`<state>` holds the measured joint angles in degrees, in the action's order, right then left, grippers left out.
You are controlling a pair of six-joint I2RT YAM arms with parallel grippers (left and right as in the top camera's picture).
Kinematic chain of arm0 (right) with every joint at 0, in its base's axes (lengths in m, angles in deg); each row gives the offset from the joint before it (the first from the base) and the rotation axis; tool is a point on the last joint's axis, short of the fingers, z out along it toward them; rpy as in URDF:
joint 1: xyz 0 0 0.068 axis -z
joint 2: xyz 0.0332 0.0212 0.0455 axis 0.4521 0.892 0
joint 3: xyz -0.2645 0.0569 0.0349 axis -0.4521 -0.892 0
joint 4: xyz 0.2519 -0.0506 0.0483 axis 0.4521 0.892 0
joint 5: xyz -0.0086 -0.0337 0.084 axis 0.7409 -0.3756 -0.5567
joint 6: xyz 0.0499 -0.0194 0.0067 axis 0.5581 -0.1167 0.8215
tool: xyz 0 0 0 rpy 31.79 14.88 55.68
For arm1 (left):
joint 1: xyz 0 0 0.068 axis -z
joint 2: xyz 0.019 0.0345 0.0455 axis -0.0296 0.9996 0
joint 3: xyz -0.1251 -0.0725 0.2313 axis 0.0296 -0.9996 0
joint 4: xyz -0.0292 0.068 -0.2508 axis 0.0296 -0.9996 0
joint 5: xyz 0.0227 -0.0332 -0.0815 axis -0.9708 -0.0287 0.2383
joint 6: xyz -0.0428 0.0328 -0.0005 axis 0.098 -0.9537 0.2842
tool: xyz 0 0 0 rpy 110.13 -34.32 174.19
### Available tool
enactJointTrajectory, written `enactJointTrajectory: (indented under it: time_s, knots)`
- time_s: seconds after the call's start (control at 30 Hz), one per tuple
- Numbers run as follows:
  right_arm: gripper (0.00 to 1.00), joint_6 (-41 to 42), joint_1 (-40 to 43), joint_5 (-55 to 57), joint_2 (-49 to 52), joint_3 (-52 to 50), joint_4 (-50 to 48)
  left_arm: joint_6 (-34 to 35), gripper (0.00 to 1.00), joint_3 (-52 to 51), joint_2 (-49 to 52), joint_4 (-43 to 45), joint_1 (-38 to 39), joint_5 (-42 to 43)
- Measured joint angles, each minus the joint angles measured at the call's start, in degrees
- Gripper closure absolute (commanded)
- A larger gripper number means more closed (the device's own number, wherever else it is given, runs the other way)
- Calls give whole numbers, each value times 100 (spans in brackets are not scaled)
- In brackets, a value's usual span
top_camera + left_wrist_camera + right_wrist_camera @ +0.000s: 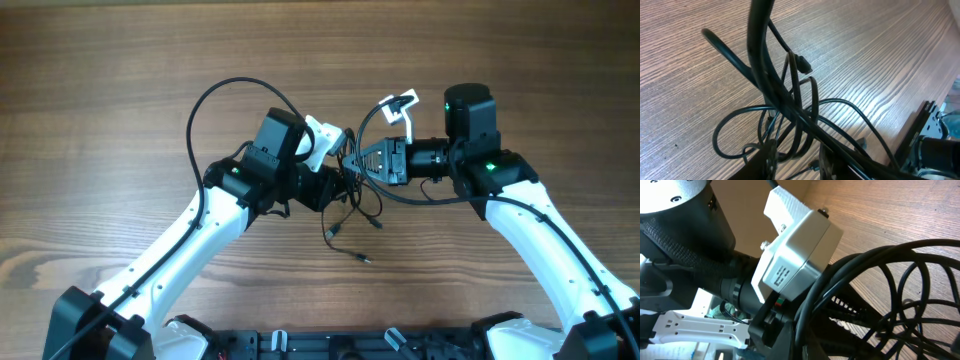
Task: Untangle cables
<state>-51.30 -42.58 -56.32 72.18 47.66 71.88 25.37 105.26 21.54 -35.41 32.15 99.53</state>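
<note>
The cables [352,195] are thin black wires bunched in a tangle held above the table between my two grippers. Loose ends hang toward the front, one with a small plug [362,258]. My left gripper [338,182] reaches into the tangle from the left. In the left wrist view its fingers [799,159] stand a little apart with several strands and loops [790,107] running between and over them, and a plug end [802,63] sticks up. My right gripper [364,165] meets the tangle from the right. In the right wrist view the bundle [840,287] runs tight into its jaws [807,335].
The wooden table [120,60] lies all round. The left arm's thicker black cable [215,95] arcs over the table behind the left wrist. The left arm's white camera housing [790,255] fills the middle of the right wrist view, very close to the right gripper.
</note>
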Motion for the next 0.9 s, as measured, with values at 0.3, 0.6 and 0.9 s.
enactJointTrajectory:
  time_s: [0.3, 0.6, 0.9]
  knots:
    - [96, 2, 0, -188, 0, 0, 4, 140, 96, 0, 0, 22, 26, -15]
    - [96, 348, -2, 2251, 4, 44, 2026, 129, 96, -15, -675, -726, -1040, -269]
    - [96, 1058, -22, 5552, 7, 44, 3351, 131, 96, -15, -2122, -1128, -3558, 94]
